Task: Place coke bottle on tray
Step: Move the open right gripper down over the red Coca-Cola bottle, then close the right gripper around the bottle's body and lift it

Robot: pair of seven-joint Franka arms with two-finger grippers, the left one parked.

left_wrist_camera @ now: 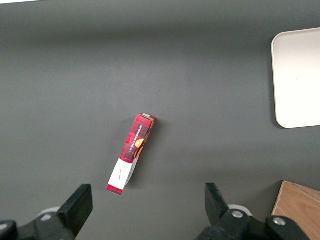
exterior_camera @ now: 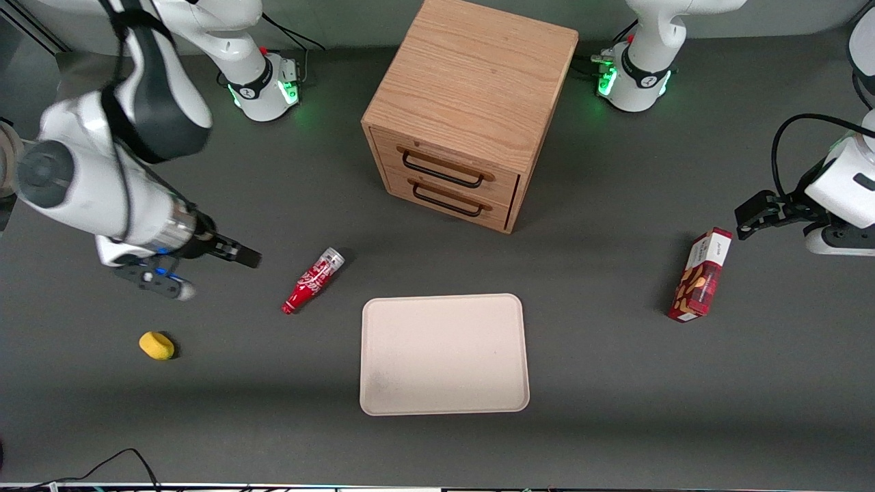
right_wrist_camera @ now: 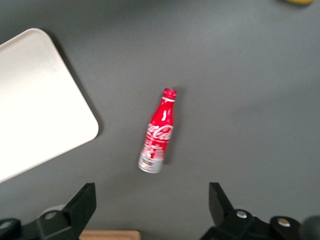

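Observation:
The coke bottle (exterior_camera: 312, 281) is a slim red bottle with white script. It lies on its side on the dark table beside the tray (exterior_camera: 444, 354), a large cream-beige rectangle with a low rim, nothing on it. The bottle's silver base points toward the cabinet and its red cap toward the front camera. It also shows in the right wrist view (right_wrist_camera: 158, 132), with a corner of the tray (right_wrist_camera: 40, 100). My gripper (exterior_camera: 239, 254) hangs above the table toward the working arm's end, apart from the bottle. Its fingers (right_wrist_camera: 82, 206) stand wide open and empty.
A wooden two-drawer cabinet (exterior_camera: 465, 109) stands farther from the front camera than the tray. A yellow object (exterior_camera: 156, 345) lies toward the working arm's end. A red snack box (exterior_camera: 701, 275) lies toward the parked arm's end and shows in the left wrist view (left_wrist_camera: 132, 152).

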